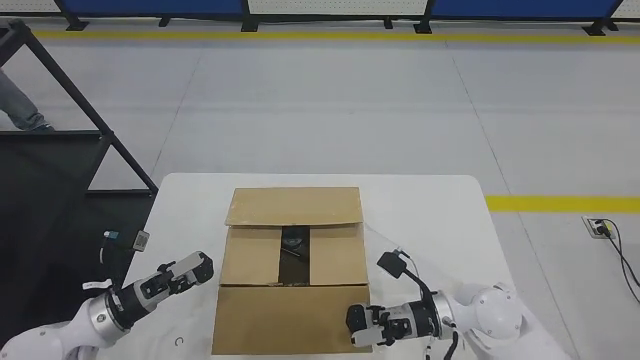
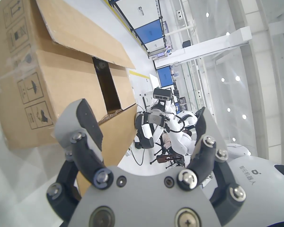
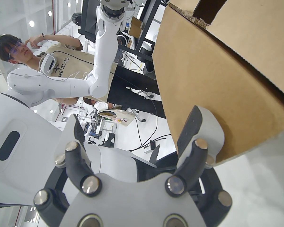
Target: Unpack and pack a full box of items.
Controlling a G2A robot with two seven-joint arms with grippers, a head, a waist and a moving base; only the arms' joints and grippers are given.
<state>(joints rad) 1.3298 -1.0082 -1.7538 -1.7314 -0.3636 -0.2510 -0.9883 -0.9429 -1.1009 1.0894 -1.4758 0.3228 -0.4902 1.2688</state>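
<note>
The cardboard box (image 1: pixel 250 256) stood in the middle of the white table (image 1: pixel 430 210), its far flap (image 1: pixel 293 206) leaning inward, partly raised, and its near flap (image 1: pixel 290 320) hanging out toward the robot. The two side flaps lay turned inward, leaving a narrow dark gap between them. A dark item (image 1: pixel 296 243) showed through the gap, too small to identify. The left gripper (image 1: pixel 200 268) hovered just beside the box's left wall, clear of the cardboard. In the left wrist view, the left gripper (image 2: pixel 143 114) had its fingers (image 2: pixel 87 119) spread wide with nothing between them, and the box (image 2: pixel 68 72) rose ahead of it. The right gripper (image 1: pixel 356 325) sat at the near right corner of the box, by the edge of the near flap. In the right wrist view it (image 3: pixel 135 126) was likewise spread and empty. One finger (image 3: pixel 189 128) lay right by the cardboard (image 3: pixel 203 72), though contact could not be judged.
</note>
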